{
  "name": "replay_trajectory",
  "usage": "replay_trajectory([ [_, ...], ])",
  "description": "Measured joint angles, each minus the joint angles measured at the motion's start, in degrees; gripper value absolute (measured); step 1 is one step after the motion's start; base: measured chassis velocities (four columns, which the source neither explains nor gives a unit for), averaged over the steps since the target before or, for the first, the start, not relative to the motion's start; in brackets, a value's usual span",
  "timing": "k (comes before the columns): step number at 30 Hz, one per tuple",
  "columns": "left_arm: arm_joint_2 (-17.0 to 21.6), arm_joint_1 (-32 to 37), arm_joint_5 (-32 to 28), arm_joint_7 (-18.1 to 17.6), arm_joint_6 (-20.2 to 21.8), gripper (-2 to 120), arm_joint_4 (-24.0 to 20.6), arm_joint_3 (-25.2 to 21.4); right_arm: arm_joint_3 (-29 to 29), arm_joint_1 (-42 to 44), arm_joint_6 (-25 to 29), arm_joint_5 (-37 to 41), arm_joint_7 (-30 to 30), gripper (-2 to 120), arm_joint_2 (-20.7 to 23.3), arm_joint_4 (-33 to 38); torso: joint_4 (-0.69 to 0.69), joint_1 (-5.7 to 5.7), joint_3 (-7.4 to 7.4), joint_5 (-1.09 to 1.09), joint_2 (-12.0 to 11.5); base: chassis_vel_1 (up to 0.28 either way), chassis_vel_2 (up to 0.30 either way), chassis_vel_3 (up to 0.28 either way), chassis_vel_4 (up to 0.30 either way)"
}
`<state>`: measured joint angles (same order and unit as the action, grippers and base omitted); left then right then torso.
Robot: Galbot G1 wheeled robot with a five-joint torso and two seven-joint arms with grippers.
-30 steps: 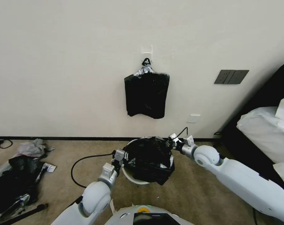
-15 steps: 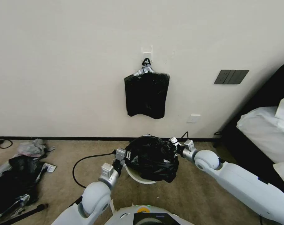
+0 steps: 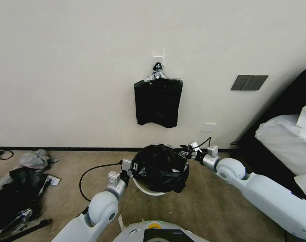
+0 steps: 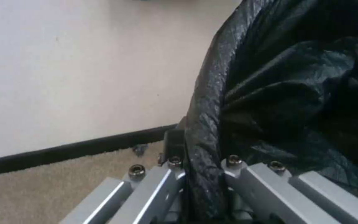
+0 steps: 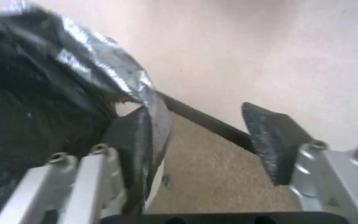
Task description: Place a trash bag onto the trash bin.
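The glossy black trash bag [image 3: 159, 168] lies bunched over the cream-white trash bin [image 3: 144, 189], whose near rim shows below the film. My left gripper [image 3: 132, 167] is at the bag's left edge and is shut on the film; in the left wrist view the trash bag [image 4: 295, 93] runs down between the fingers of the left gripper [image 4: 195, 149]. My right gripper [image 3: 187, 155] is at the bag's right edge. In the right wrist view the right gripper [image 5: 199, 137] stands open, and the bag's film [image 5: 63, 93] rests against one finger [image 5: 131, 140].
A flat bundle of black bags [image 3: 158, 102] hangs from a wall hook above the bin. A heap of black and grey plastic scraps [image 3: 15, 188] lies on the carpet at left. A black cable [image 3: 92, 170] curves behind the left arm. A bed [image 3: 287, 141] stands at right.
The right arm has drawn back to the right along the bag's edge. The left gripper has shifted slightly left with the film, and the bag has bunched higher over the bin.
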<state>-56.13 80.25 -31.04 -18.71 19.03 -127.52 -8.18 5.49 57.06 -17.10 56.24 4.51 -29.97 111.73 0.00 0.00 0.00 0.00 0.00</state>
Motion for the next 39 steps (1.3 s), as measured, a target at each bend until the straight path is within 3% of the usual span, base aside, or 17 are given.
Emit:
replay_trajectory([
  [3,-0.1,-0.1,-0.5,-0.2,0.1,1,0.3,-0.1,2.9,1.7,-0.2,1.8,-0.1,70,0.0,1.0,0.01,0.00,0.00,0.00,0.0,0.000,0.000,0.000,0.000],
  [6,-0.5,-0.4,-2.1,-1.3,0.3,1,0.9,-0.3,11.7,7.9,-1.8,7.3,-1.8,88,-0.2,6.6,0.01,0.00,0.00,0.00,0.0,0.000,0.000,0.000,0.000],
  [10,-0.6,-0.6,-3.3,-1.6,0.7,1,1.1,-0.3,18.5,13.7,-4.2,10.5,-3.4,99,-0.9,11.3,0.00,0.00,0.00,0.00,0.0,0.000,0.000,0.000,0.000],
  [16,-0.9,-1.2,-3.9,-2.1,0.8,1,1.1,-0.1,23.5,20.4,-7.4,13.0,-5.7,100,-2.1,14.2,0.02,0.00,0.00,0.00,0.0,0.000,0.000,0.000,0.000],
  [19,-1.2,-0.9,-3.9,-2.6,0.8,1,1.1,-0.6,29.1,26.8,-9.7,18.6,-9.5,100,-4.0,17.1,0.00,0.00,0.00,-0.01,0.0,0.000,0.000,0.000,0.000],
  [24,-1.3,-0.5,-4.0,-2.7,0.6,1,0.9,-1.0,33.5,32.0,-11.2,23.7,-13.2,99,-7.1,20.1,0.00,0.00,0.00,0.00,0.0,0.000,0.000,0.000,0.000],
  [28,-1.4,-0.7,-4.2,-3.1,0.5,1,0.9,-1.0,34.7,33.9,-12.1,26.1,-15.9,95,-10.3,21.3,0.01,0.00,0.00,0.00,0.0,0.000,0.000,0.000,0.000],
  [39,-1.3,-1.2,-4.6,-3.8,0.6,1,0.5,-0.9,33.6,35.7,-12.7,26.0,-17.0,57,-14.2,21.4,0.01,0.00,0.00,0.00,0.0,0.000,0.000,0.000,0.000],
])
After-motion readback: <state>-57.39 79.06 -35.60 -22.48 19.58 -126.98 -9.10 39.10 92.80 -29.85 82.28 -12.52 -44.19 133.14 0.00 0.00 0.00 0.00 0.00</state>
